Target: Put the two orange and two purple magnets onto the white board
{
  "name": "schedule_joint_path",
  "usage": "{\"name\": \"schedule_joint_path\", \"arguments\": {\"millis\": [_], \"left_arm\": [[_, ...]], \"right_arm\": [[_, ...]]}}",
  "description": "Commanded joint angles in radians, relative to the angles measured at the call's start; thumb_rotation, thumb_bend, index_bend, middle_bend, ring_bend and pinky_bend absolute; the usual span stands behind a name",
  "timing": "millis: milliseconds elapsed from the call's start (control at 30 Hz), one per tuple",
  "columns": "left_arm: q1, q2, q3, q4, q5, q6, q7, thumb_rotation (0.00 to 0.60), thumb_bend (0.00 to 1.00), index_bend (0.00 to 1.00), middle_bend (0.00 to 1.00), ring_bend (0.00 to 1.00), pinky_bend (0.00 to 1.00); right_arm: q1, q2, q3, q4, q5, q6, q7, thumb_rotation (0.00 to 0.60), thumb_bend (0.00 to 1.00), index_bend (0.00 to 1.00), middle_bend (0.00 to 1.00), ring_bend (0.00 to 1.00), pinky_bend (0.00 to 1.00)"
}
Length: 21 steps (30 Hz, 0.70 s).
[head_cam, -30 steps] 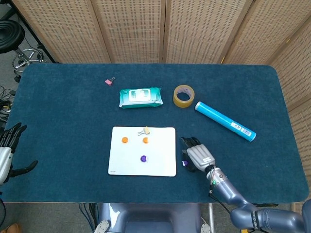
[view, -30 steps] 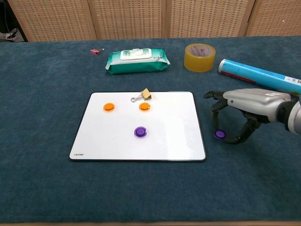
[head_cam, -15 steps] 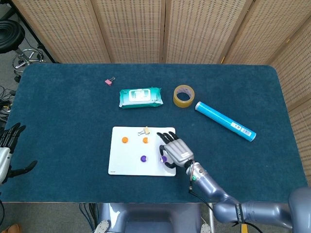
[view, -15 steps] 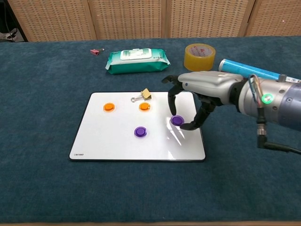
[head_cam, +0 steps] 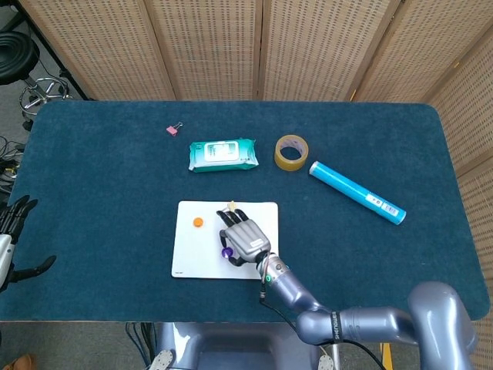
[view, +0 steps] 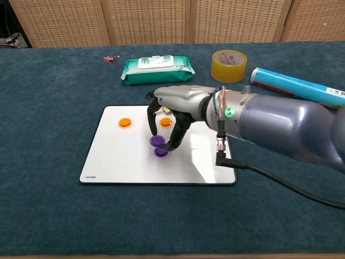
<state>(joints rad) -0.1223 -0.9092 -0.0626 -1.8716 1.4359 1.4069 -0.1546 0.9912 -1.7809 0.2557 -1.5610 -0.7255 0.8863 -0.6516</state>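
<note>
My right hand [view: 179,108] reaches over the middle of the white board [view: 116,161] and pinches a purple magnet [view: 157,141] between thumb and a finger. That magnet hangs just above and touching-close to the other purple magnet [view: 161,152], which lies on the board. One orange magnet [view: 124,122] lies at the board's upper left. The second orange magnet [view: 165,122] shows partly behind the fingers. In the head view the right hand [head_cam: 243,238] covers the board's centre, with the orange magnet [head_cam: 198,222] left of it. My left hand [head_cam: 12,240] hangs off the table's left edge, fingers spread, holding nothing.
Behind the board lie a green wipes pack [view: 156,69], a yellow tape roll [view: 228,65] and a blue tube [view: 295,86]. A pink binder clip [view: 110,59] sits at the far left. Another small clip on the board's top edge is mostly hidden by the hand.
My right hand picked the purple magnet up off the cloth right of the board and carried it left over the board, to beside the other purple magnet. The left hand stayed put.
</note>
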Motion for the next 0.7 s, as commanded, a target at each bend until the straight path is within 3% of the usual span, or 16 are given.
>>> {"name": "schedule_joint_path", "arguments": {"millis": [33,367,700], "left_arm": [[0.001,0.005,-0.002,0.002,0.002,0.001,-0.013,0.600,0.20,0.02,0.00,0.00,0.00],[0.009,0.024,-0.002,0.006,0.010,0.014,-0.063,0.600,0.20,0.02,0.00,0.00,0.00],[0.009,0.041,-0.002,0.016,0.016,0.008,-0.116,0.600,0.20,0.02,0.00,0.00,0.00]], "right_arm": [[0.040,-0.040,0.019,0.024,0.044,0.010,-0.031,0.600,0.57,0.59,0.00,0.00,0.00],[0.170,-0.165,0.073,0.139,0.169,0.011,-0.103,0.600,0.57,0.59,0.00,0.00,0.00],[0.225,-0.234,0.078,0.253,0.213,-0.017,-0.101,0.600,0.57,0.60,0.00,0.00,0.00]]}}
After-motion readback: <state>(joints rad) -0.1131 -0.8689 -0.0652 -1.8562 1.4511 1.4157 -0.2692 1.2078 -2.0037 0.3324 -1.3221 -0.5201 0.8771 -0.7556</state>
